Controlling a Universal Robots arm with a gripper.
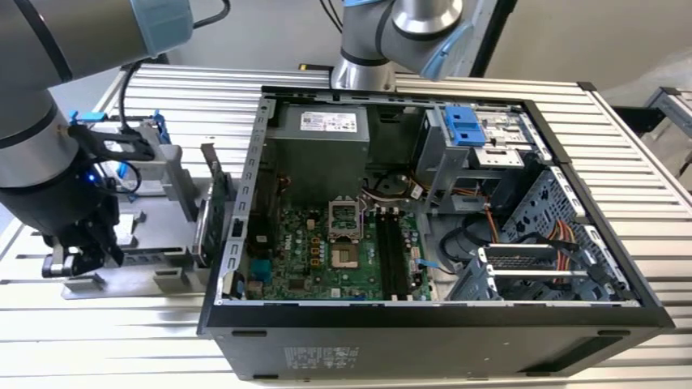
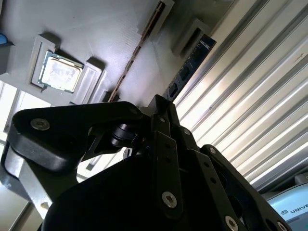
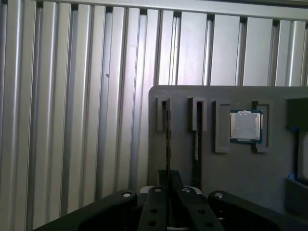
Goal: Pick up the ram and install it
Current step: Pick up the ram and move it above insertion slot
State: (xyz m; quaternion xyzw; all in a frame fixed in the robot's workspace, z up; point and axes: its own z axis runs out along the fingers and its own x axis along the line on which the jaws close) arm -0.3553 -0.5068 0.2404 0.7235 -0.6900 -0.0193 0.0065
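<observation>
The ram (image 3: 167,134) is a thin stick held on edge above its slot in the grey parts holder (image 3: 240,178). It also shows edge-on in the second wrist view (image 2: 137,53). My gripper (image 3: 168,175) sits at the near end of that stick with its fingers drawn close together on the board's edge. In the exterior view the gripper (image 1: 70,261) hangs low over the holder (image 1: 151,219), at the exterior view's left of the open computer case (image 1: 433,316). The motherboard's long black memory slots (image 1: 391,251) lie inside the case.
A second stick (image 3: 196,139) stands in the neighbouring slot, and a processor chip (image 3: 245,126) lies in a pocket of the holder. A green card (image 1: 216,194) stands upright between holder and case. Another arm's base (image 1: 362,69) rises behind the case. Ribbed aluminium table all around.
</observation>
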